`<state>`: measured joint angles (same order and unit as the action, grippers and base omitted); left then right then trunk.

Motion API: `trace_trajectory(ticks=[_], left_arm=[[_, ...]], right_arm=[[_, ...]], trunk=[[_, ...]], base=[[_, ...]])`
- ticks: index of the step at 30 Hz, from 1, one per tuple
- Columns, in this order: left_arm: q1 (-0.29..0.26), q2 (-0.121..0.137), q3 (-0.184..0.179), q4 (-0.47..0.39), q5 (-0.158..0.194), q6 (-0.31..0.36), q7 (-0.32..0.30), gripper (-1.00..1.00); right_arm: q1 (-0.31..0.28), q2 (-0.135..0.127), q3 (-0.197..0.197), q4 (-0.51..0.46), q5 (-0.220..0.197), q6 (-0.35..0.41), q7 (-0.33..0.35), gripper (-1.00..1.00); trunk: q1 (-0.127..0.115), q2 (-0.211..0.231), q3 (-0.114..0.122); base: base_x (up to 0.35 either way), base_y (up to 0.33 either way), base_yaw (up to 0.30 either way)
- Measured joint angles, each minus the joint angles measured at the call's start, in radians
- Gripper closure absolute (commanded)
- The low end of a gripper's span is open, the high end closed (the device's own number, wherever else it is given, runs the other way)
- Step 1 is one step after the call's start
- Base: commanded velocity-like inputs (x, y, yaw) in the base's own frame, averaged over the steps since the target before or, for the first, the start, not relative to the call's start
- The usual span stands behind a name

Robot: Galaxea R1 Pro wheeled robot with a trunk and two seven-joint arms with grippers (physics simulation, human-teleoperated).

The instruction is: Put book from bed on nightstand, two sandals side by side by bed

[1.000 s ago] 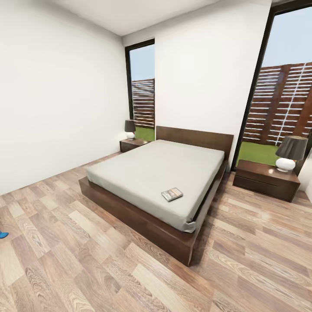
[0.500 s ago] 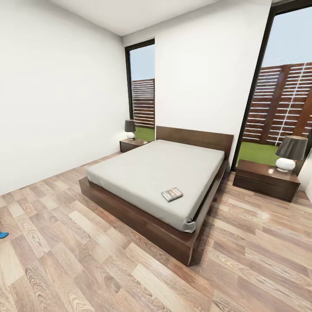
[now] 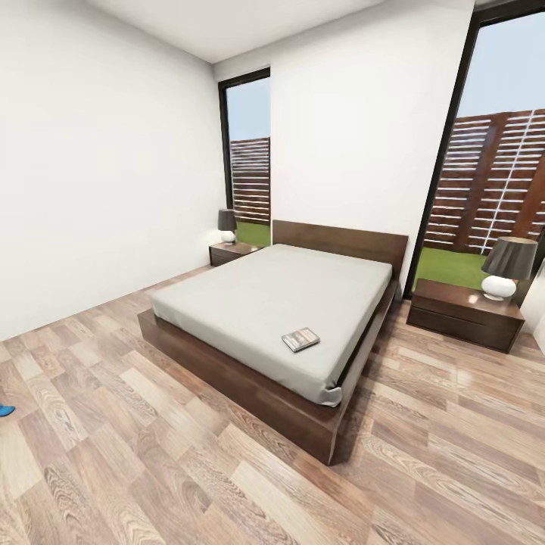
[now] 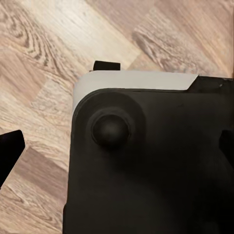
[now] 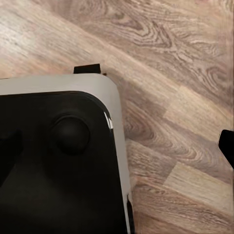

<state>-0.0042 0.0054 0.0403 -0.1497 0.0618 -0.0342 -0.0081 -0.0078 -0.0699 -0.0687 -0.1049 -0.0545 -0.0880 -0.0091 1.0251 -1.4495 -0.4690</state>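
The bed [image 3: 227, 356] stands in the middle of the bedroom, with a dark wood frame and a grey mattress. The book [image 3: 300, 339] lies flat on the mattress near its foot-end right corner. One nightstand [image 3: 463, 314] is right of the headboard, the other nightstand [image 3: 232, 252] is at the far left of it. A sliver of a blue sandal [image 3: 4, 410] shows on the floor at the picture's left edge. My left gripper [image 4: 117, 151] hangs over my own black base, fingertips [image 4: 9, 153] wide apart, open. My right gripper [image 5: 117, 146] does likewise, with one fingertip [image 5: 227, 142] at the edge.
Each nightstand carries a lamp [image 3: 507, 266] with a dark shade. Tall dark-framed windows [image 3: 492, 151] flank the headboard wall. Wood-plank floor [image 3: 151, 469] stretches between me and the bed. My black base with a grey rim [image 4: 146, 161] is under both wrist cameras.
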Motion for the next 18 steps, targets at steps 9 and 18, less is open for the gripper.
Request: trace_trajectory(ticks=[9,18], left_arm=[[0.0,0.006,0.034,-0.241,0.11,-0.137,0.005,-1.0],[0.0,0.006,0.039,-0.629,0.118,-0.149,0.006,-1.0]], right_arm=[[-0.001,-0.044,-0.091,-0.252,-0.106,-0.122,0.01,-1.0],[-0.001,-0.045,-0.093,-0.265,-0.109,-0.134,0.008,-1.0]], trunk=[[0.0,0.0,0.0],[0.0,0.0,0.0]], base=[[0.0,0.0,0.0],[0.0,0.0,0.0]])
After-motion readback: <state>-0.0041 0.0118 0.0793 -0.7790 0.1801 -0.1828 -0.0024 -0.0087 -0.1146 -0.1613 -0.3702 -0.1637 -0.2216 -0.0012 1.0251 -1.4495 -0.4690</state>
